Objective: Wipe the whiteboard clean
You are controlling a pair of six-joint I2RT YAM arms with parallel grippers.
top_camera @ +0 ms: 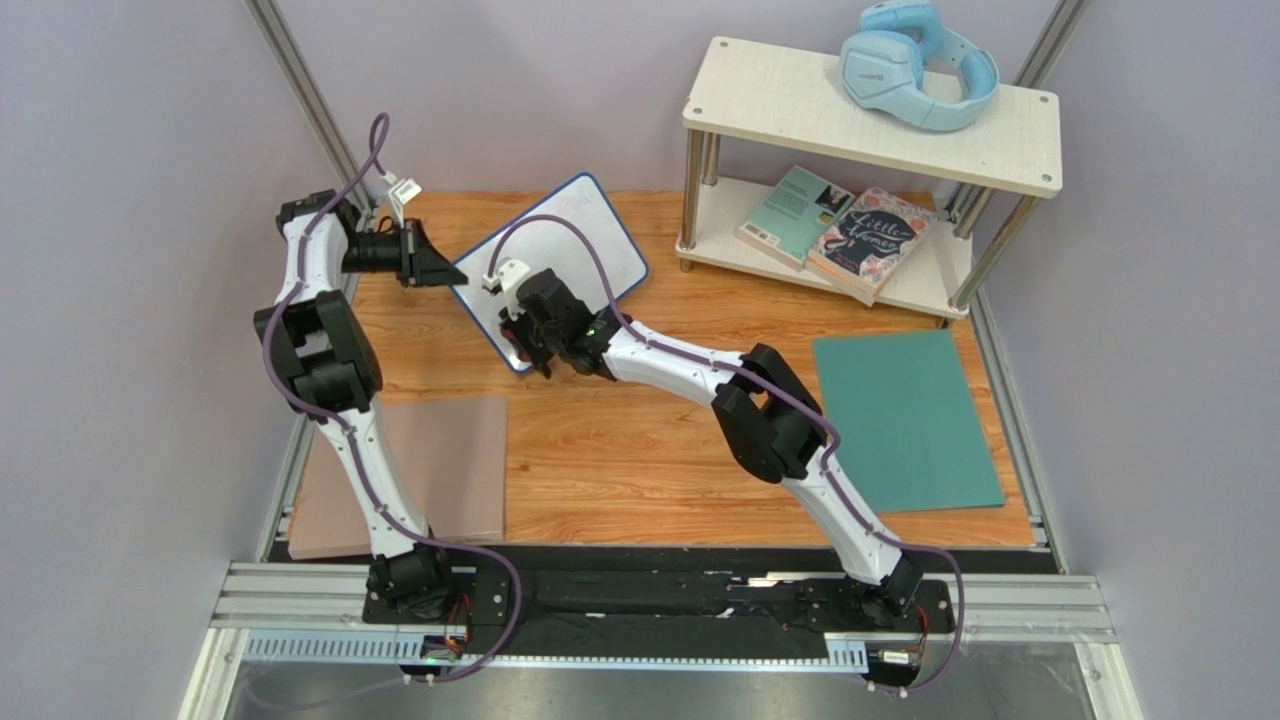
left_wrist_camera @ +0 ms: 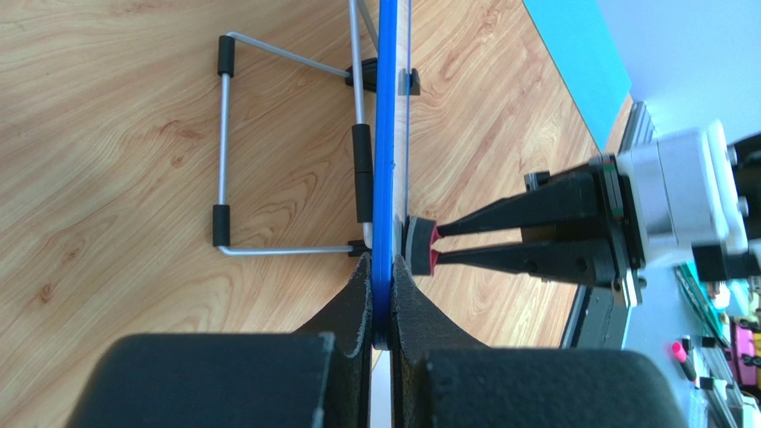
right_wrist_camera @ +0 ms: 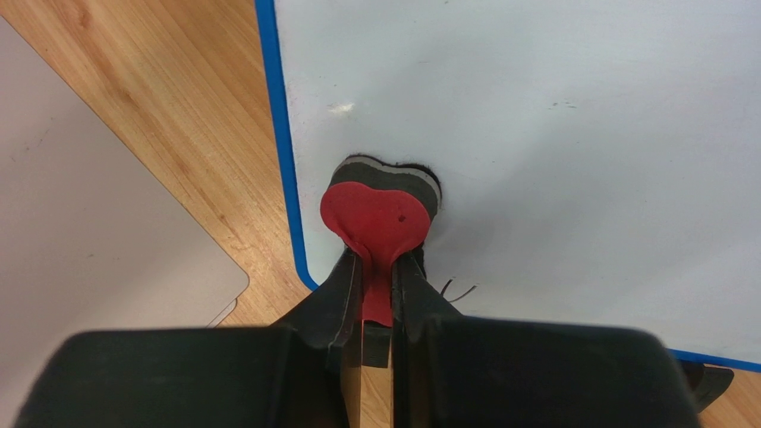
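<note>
The whiteboard stands tilted on its wire stand at the back middle of the wooden table. Its blue frame is seen edge-on in the left wrist view. My left gripper is shut on the frame's left edge. My right gripper is shut on a small eraser with a red back and a black felt pad. The pad is pressed flat against the white face near the lower left corner. A short black stroke shows beside the right fingers. The rest of the face looks nearly blank, with faint specks.
A two-tier white shelf at the back right carries blue headphones on top and two books below. A teal mat lies at the right and a pinkish-brown mat at the front left.
</note>
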